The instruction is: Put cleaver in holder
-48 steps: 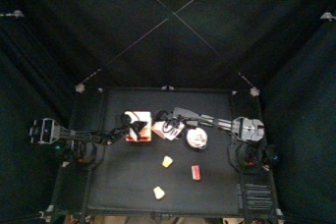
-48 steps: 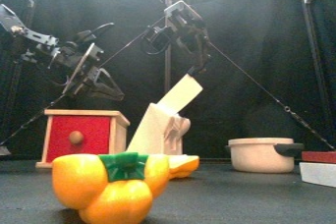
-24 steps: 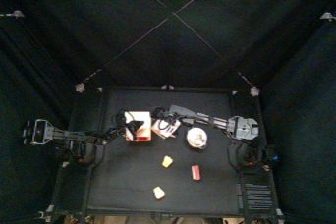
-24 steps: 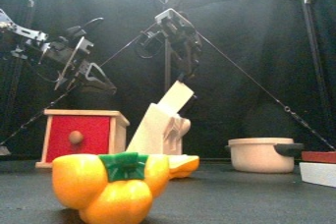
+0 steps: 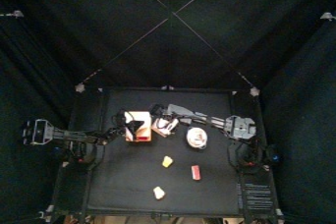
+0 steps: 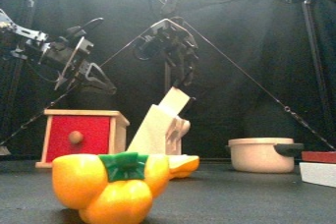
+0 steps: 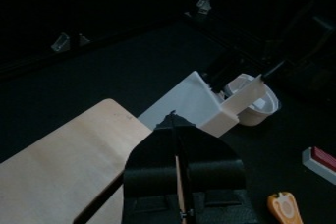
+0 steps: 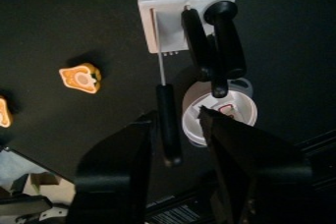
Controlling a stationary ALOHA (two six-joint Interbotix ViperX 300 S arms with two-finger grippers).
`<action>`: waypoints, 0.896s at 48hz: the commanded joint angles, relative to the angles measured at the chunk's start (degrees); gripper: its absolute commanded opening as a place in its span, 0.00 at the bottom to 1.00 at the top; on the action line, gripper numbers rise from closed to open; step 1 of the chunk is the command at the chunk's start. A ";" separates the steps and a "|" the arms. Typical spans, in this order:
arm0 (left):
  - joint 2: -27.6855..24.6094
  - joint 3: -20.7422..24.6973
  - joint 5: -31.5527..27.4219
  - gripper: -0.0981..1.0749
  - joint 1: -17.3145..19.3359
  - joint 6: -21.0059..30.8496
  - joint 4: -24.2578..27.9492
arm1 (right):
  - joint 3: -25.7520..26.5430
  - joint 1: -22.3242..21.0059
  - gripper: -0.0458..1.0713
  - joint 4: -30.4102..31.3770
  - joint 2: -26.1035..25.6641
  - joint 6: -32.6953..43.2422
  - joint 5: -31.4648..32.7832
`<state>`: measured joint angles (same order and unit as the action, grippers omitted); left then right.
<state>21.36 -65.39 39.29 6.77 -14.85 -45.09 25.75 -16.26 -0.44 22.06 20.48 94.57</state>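
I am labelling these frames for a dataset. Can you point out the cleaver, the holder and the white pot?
cleaver (image 6: 176,99): front view, on the pale blade sticking up out of the block.
holder (image 6: 156,132): front view, on its pale front face.
white pot (image 6: 261,155): front view, on its side wall.

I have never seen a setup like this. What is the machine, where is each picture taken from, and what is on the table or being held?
This is a robot with two black arms at a small black table, each ending in a two-jawed gripper. One picture looks straight down from above, one looks level from the table's front edge, and the other two come from cameras on the wrists. On the table are a pale holder with the cleaver slanting up out of it, a red box, a white bowl and a yellow toy pepper. The right gripper is open above the holder and holds nothing. The left gripper is shut and empty.
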 commanded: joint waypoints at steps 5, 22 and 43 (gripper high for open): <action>0.18 0.44 0.18 0.19 0.00 -0.09 0.18 | 2.20 -0.09 0.87 1.14 -1.23 -0.09 -0.09; 0.18 0.35 0.18 0.19 -0.09 -0.09 0.18 | 2.29 -0.09 0.89 1.14 -1.41 -0.18 1.05; 0.18 0.18 0.18 0.19 -0.26 -0.09 0.26 | 1.14 0.35 0.89 1.14 -2.55 -2.64 1.49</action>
<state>21.36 -65.74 39.29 6.59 -14.85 -45.09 26.19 -16.00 0.70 22.24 17.93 95.98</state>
